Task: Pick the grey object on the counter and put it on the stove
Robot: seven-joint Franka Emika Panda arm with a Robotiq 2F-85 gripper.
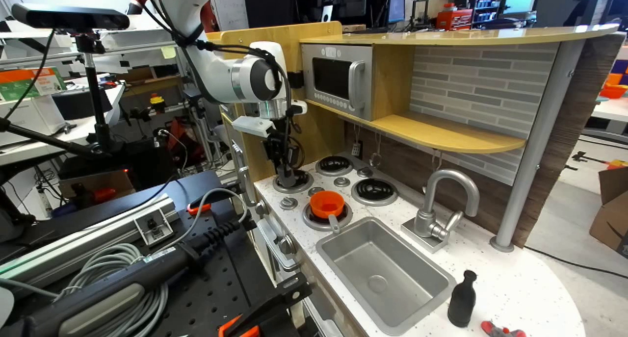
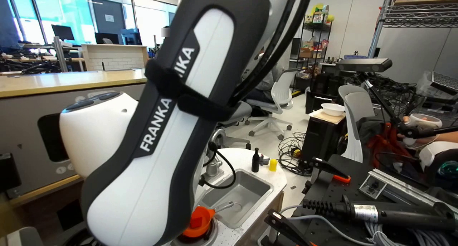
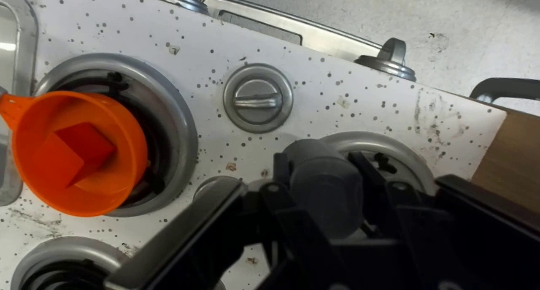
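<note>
1. Nearest in the wrist view, right of centre, the gripper seems clamped around a grey cylinder, a jaw along each side.
2. The cylinder looks smooth, stiff and probably light, with nothing fragile about it; its round wall could roll or slide between the jaws, so a square hold across mid-barrel with moderate pressure seems best.
3. Just behind it is a burner of the stove; in an exterior view the cylinder's lower end is at that burner, left of centre, whether touching I cannot tell.
4. At the left of the wrist view, an orange pan sits on another burner.
5. Farthest from the gripper, lower right in an exterior view, are the sink and a black bottle on the counter.
</note>
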